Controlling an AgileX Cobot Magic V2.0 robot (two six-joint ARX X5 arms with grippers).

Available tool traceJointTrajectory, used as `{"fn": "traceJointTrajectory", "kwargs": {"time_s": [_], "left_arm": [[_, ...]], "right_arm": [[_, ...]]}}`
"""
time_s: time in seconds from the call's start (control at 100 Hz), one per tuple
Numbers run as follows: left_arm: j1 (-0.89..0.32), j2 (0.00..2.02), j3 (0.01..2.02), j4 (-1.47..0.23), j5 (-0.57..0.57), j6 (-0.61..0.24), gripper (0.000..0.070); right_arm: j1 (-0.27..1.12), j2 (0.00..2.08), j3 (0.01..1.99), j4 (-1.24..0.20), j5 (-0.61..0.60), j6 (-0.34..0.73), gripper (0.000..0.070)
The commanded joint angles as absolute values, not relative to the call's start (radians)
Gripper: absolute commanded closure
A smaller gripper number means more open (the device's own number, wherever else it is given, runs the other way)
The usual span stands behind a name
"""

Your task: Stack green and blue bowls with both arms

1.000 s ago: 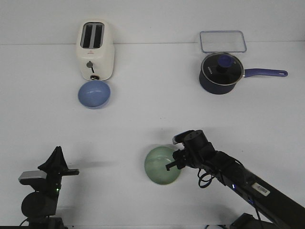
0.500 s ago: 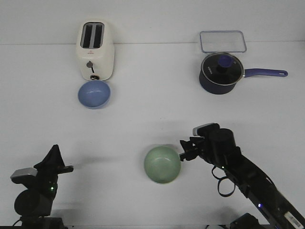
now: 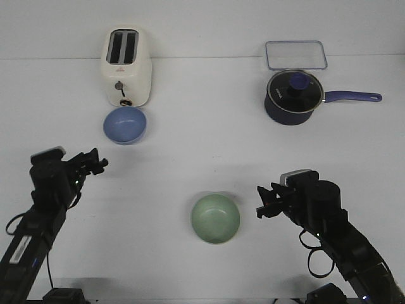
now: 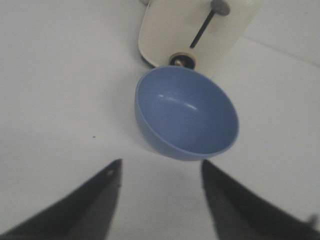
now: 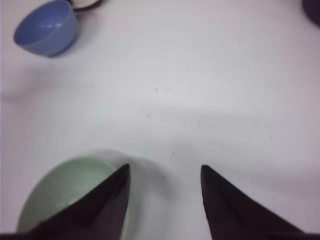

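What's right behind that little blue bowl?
A cream toaster stands just behind the blue bowl, its lever and knob facing the bowl. The bowl's rim hides the toaster's base, so whether they touch can't be seen.

the navy saucepan (image 3: 290, 101) at far right carries a small pale mark on its side, too small to read. other writing shows on my left arm's white label and in the toaster's small logo.
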State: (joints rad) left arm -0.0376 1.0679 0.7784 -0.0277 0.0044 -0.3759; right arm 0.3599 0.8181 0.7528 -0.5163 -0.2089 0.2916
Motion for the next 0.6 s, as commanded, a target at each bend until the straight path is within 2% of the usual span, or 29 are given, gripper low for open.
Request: {"fn": "traceJointTrajectory", "kwargs": {"time_s": [0.0, 0.16, 0.38, 0.5, 0.59], "left_arm": [[-0.037, 1.198, 0.85, -0.019, 0.009, -0.351, 0.0061], [-0.025, 1.437, 0.989, -0.002, 0.009, -0.322, 0.0079], [-0.018, 1.706, 1.164, -0.005, 0.027, -0.323, 0.0096], [-0.018, 1.804, 1.238, -0.021, 0.029, -0.326, 0.0238], [-0.018, 1.839, 1.268, -0.028, 0.03, -0.326, 0.0444]], "right_arm": [[0.364, 0.825, 0.768, -0.511, -0.209, 0.279, 0.0412], [0.364, 0.825, 0.768, -0.51, -0.209, 0.279, 0.0412], [0.364, 0.825, 0.768, -0.511, -0.202, 0.264, 0.0412], [0.364, 0.826, 0.768, -0.517, -0.172, 0.263, 0.0412], [0.364, 0.826, 0.768, -0.529, -0.146, 0.255, 0.0413]]}}
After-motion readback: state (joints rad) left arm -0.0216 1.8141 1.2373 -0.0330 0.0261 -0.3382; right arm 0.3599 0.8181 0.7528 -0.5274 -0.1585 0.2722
